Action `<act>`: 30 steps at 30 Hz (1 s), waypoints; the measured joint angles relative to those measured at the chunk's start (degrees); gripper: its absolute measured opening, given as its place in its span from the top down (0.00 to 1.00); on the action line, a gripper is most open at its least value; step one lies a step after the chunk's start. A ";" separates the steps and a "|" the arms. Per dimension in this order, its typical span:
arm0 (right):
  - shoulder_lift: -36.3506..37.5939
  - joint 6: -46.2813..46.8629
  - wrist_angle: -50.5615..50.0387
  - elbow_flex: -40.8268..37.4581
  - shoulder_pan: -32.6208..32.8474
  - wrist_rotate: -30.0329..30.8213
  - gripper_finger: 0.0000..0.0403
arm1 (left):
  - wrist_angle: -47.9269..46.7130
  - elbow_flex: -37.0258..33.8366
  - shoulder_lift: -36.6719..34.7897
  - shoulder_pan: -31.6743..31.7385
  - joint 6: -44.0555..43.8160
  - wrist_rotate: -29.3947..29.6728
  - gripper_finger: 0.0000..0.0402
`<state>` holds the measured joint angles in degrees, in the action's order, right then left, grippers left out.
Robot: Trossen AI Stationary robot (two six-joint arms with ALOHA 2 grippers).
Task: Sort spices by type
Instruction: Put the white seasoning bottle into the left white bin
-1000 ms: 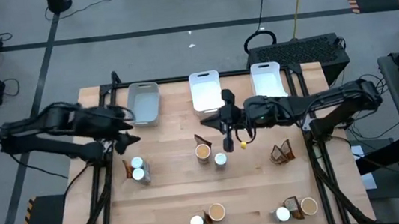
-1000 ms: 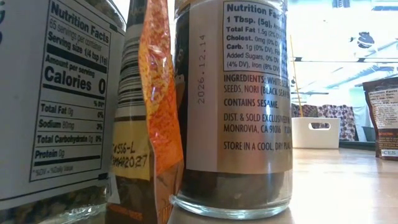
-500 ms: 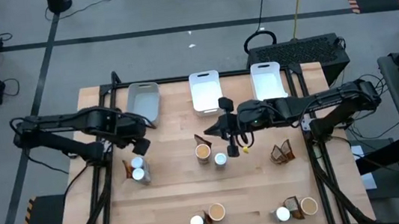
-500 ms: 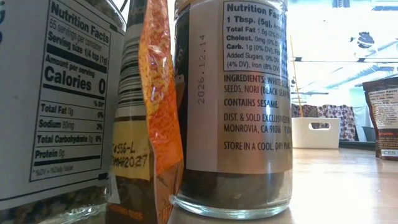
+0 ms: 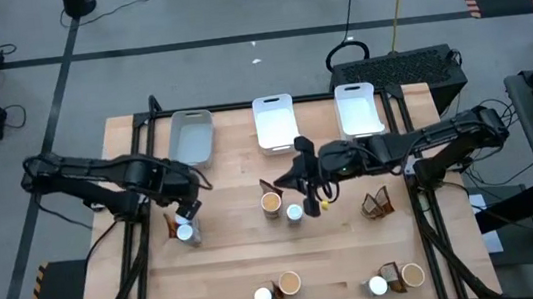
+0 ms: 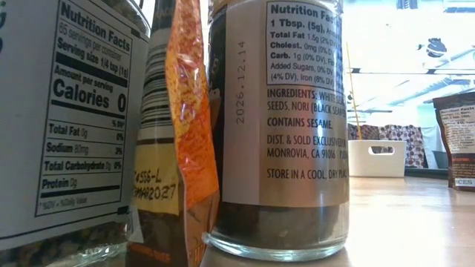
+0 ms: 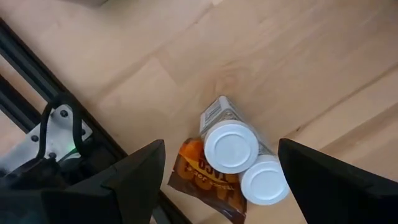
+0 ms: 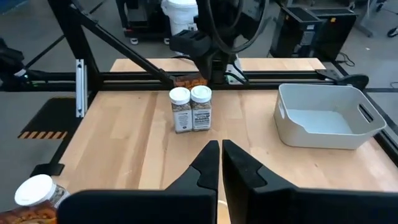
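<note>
- Standing at the table's point(image 5: 229, 264) near edge: two jars point(image 5: 262, 297), two tubs point(image 5: 290, 283), two pouches point(image 5: 389, 274).
- Hovering with fingers spread wide, the left gripper point(image 5: 187, 211) is hanging above two more jars point(image 7: 231, 148) and one pouch point(image 7: 198, 173).
- Waiting at centre with fingers pressed together, the right gripper point(image 5: 307, 199) is beside one jar point(image 5: 295, 213) and one tub point(image 5: 271, 203).
- Sitting farthest: three trays point(image 5: 273, 120).

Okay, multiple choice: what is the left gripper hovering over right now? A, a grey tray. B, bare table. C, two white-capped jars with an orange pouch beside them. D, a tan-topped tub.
C: the left wrist view shows the open left gripper over two white-capped jars standing together, with an orange pouch against them.
</note>
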<state>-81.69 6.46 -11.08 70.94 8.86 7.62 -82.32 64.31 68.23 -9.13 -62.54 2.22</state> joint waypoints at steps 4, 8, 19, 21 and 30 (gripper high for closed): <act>-0.02 2.35 0.16 0.00 0.69 0.38 1.00 | 4.52 -2.94 0.03 -1.82 -0.14 -0.03 0.22; -0.02 3.60 0.14 0.00 1.85 3.76 1.00 | 6.35 -5.93 0.04 -2.43 -2.68 -0.28 0.22; -0.04 5.78 0.58 0.00 2.51 6.04 1.00 | 7.56 -6.99 0.02 -4.15 -7.26 1.75 0.22; -0.02 5.93 0.85 -0.02 2.51 6.05 1.00 | 7.48 -6.99 0.02 -4.19 -7.55 2.00 0.22; -0.04 6.18 1.02 -0.02 2.85 6.07 1.00 | 11.02 -10.23 0.30 -4.57 -7.67 2.00 0.22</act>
<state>-81.73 12.64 -10.05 70.91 11.71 13.69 -71.30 54.09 68.53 -13.69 -70.22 4.22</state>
